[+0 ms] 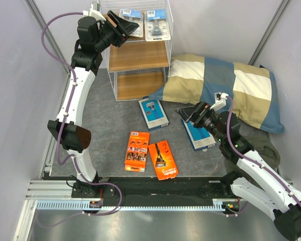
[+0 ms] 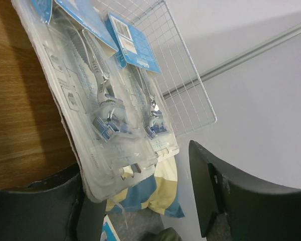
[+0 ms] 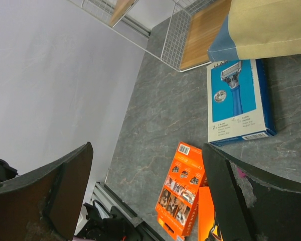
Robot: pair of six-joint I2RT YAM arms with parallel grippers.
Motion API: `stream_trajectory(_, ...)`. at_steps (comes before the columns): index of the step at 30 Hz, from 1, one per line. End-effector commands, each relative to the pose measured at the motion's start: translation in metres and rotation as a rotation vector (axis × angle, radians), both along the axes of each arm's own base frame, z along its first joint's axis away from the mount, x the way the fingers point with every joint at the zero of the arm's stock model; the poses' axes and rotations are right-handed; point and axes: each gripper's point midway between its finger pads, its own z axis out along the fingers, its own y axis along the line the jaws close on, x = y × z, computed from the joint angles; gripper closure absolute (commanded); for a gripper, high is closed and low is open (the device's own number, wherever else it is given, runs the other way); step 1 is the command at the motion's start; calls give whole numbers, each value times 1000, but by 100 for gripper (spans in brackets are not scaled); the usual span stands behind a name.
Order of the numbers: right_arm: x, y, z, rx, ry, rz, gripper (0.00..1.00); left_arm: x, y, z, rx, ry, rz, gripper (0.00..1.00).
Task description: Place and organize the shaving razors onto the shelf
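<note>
A white wire shelf with wooden tiers (image 1: 138, 55) stands at 12 o'clock on the grey table (image 1: 110, 125). From overhead, two clear blister razor packs with blue tops (image 1: 155, 24) lie on its top tier, with the left gripper (image 1: 130, 31) at their 9 o'clock. Its wrist camera alone shows the jaws spread and holding nothing. The right gripper (image 1: 190, 113), also released and empty, hangs at 3 o'clock above a blue razor box (image 1: 200, 138) that the overhead view and, in part, the left wrist view show. The right wrist view instead shows the second blue box (image 3: 238, 100) and two orange razor packs (image 3: 183, 193), all on the table.
</note>
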Motion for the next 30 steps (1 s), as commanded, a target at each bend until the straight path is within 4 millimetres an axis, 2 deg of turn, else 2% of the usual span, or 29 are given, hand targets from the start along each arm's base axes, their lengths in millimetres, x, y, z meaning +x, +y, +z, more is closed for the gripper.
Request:
stream_trajectory(1,1,-2,3,-1,-22,-12,2,-8,-1,17,74,-64,-25,31)
stream_trajectory(2,1,-3,3,0,-21,-13,2,-10,-1,22,74,-74,-32,31)
stream_trajectory(6,1,-3,2,0,-20,-12,2,-14,-11,17,65,-52,-103,31)
stream_trajectory(16,2,-3,1,-1,-18,-16,2,-23,-23,-5,70,23,-198,30)
stream_trajectory(24,2,-3,1,-3,-18,-16,2,-31,-22,-2,71,32,-211,30)
stream_trajectory(30,1,-4,1,-4,-20,-16,2,-30,-17,-9,58,80,-194,30)
